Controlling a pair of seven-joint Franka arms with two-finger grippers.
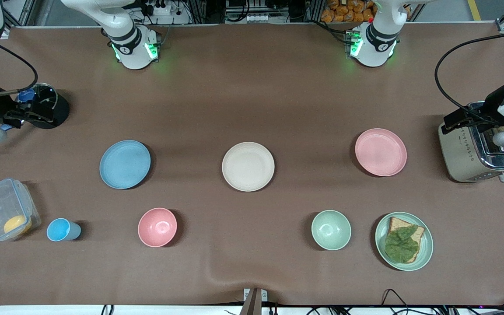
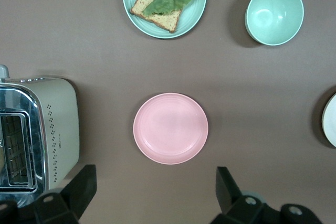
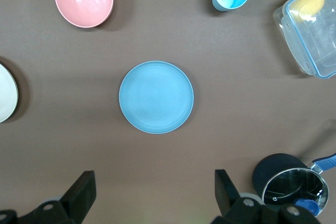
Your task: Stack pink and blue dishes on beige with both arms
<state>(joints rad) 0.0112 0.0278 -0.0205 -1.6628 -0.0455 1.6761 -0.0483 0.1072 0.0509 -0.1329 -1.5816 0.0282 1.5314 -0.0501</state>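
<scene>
The 3 plates lie apart in 1 row: beige plate (image 1: 248, 166) central, so each arm reaches 1 neighbour. Left gripper (image 2: 155, 192) hangs wide open and empty above the pink plate (image 1: 380, 152); right gripper (image 3: 153, 192) likewise above the blue plate (image 1: 125, 164).

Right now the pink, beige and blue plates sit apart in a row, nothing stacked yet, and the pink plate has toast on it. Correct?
One thing is off: the pink plate is bare. The toast lies on the pale green plate, nearer the front camera; the left wrist view shows both. The rest holds: beige plate and blue plate sit apart, unstacked.
</scene>
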